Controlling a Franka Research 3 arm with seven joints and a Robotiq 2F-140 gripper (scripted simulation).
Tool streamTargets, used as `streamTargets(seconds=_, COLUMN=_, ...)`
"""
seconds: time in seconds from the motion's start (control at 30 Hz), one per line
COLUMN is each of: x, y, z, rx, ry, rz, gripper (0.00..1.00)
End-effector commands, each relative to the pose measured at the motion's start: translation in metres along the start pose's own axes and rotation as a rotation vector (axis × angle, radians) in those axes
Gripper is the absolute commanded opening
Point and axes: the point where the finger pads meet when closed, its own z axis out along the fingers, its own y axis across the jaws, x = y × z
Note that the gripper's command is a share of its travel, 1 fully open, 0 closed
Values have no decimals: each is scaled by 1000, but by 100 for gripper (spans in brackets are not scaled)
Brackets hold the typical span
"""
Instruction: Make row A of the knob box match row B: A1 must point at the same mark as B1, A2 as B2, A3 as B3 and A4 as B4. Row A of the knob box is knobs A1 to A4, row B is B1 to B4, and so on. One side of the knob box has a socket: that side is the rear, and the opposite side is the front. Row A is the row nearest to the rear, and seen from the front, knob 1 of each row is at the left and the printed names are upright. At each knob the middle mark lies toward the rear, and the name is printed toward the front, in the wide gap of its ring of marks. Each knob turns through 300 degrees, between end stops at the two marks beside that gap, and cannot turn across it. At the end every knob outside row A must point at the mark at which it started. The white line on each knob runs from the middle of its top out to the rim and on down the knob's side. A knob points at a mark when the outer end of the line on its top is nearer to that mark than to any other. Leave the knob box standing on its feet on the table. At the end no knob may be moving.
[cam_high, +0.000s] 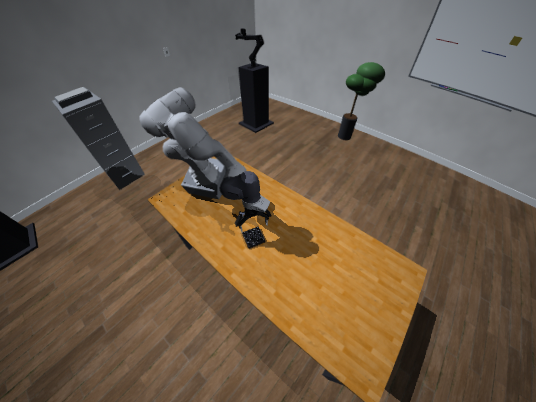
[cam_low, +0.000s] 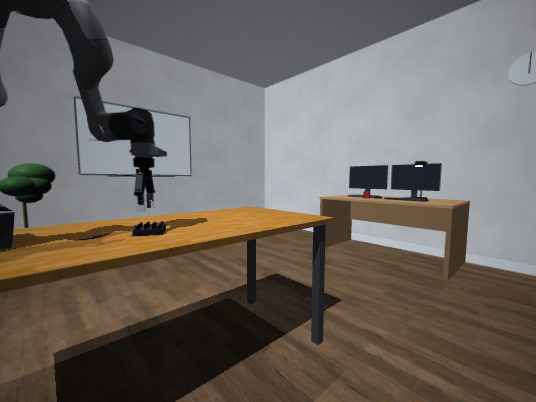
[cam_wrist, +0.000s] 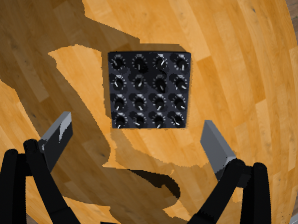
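Note:
The knob box (cam_wrist: 149, 90) is a small black square box with a grid of dark knobs, standing flat on the wooden table. It also shows in the top view (cam_high: 253, 237) and in the exterior view (cam_low: 149, 228). My gripper (cam_wrist: 136, 127) hangs well above the box, fingers wide open and empty, with the box seen between and beyond the fingertips. In the exterior view the gripper (cam_low: 144, 200) is a clear gap above the box. The white knob lines can be seen in the wrist view; the printed names are too small to read.
The robot base (cam_high: 200, 185) stands at the table's near-left end. The arm's shadow (cam_high: 295, 242) falls beside the box. The table edge lies to the left of the box in the top view.

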Motion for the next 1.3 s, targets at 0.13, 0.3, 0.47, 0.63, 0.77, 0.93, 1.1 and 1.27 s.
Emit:
streamTargets(seconds=0.13, x=0, y=-1, z=0, rx=2, ry=1, rz=2, gripper=100)
streamTargets(seconds=0.3, x=0, y=-1, z=0, rx=2, ry=1, rz=2, gripper=100)
streamTargets(seconds=0.47, x=0, y=-1, z=0, rx=2, ry=1, rz=2, gripper=100)
streamTargets(seconds=0.63, x=0, y=-1, z=0, rx=2, ry=1, rz=2, gripper=100)
streamTargets(seconds=0.77, x=0, y=-1, z=0, rx=2, ry=1, rz=2, gripper=100)
streamTargets(seconds=0.93, x=-1, y=-1, z=0, rx=2, ry=1, rz=2, gripper=100)
streamTargets(seconds=1.1, x=-4, y=-1, z=0, rx=2, ry=1, rz=2, gripper=100)
streamTargets(seconds=1.27, x=-8, y=0, z=0, rx=2, ry=1, rz=2, gripper=100)
